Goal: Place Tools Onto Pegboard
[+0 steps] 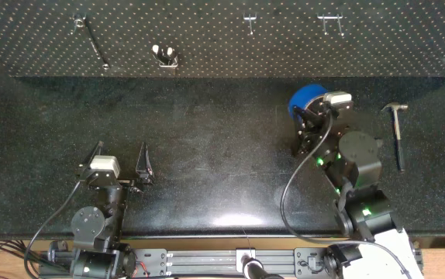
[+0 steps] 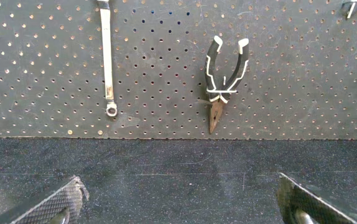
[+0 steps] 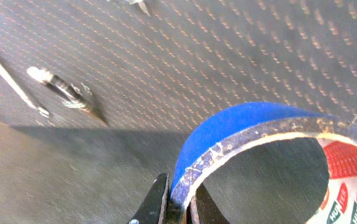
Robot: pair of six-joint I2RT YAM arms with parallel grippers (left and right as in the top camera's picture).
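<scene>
Two tools, wrench (image 1: 92,40) and pliers (image 1: 164,56), hang on the pegboard (image 1: 284,46). Right gripper (image 3: 177,205) is clamped on the rim of the blue tape roll (image 1: 306,97), near the pegboard. Left gripper (image 1: 120,157): jaws apart. Hammer (image 1: 397,136) lies on the surface (image 1: 207,155).

Right gripper (image 3: 180,204) clamps the blue tape roll (image 3: 247,127), wrench (image 3: 10,78) and pliers (image 3: 66,92) hanging on the pegboard (image 3: 241,56) beyond

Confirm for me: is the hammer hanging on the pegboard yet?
No, the hammer lies flat on the table, below the pegboard.
</scene>
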